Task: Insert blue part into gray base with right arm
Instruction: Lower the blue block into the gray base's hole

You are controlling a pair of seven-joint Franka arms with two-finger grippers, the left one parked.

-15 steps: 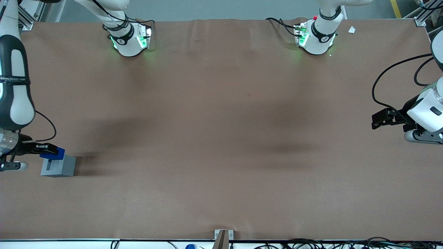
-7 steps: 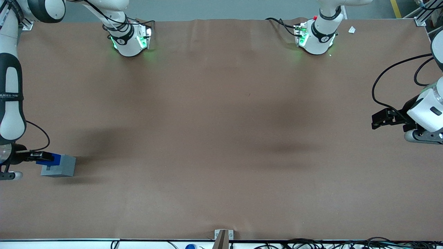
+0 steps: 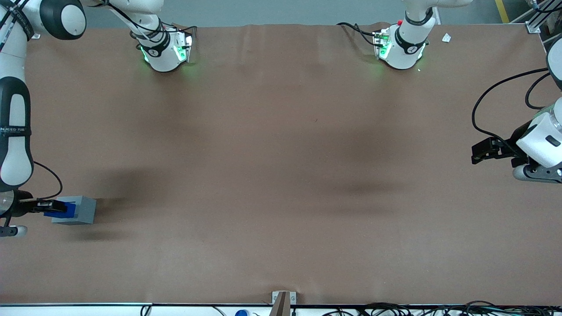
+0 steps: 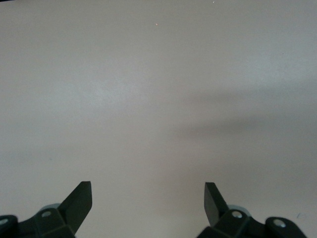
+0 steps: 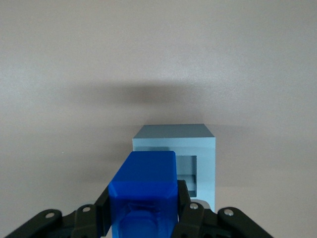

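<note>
The gray base point(image 3: 81, 210) stands on the brown table near the working arm's end. My right gripper point(image 3: 52, 206) is shut on the blue part point(image 3: 65, 210), holding it low over the base's top, at the recess. In the right wrist view the blue part point(image 5: 144, 191) sits clamped between the black fingers point(image 5: 189, 208) and covers much of the gray base point(image 5: 183, 141); part of the square recess point(image 5: 187, 171) still shows beside it. I cannot tell whether the part touches the base.
Two white arm bases with green lights point(image 3: 164, 50) point(image 3: 399, 46) stand at the table edge farthest from the front camera. A small bracket point(image 3: 283, 299) sits at the nearest edge.
My gripper has carried the blue part nearer to the front camera and lower, from beside the base's edge to over its recess. The base has stayed in place.
</note>
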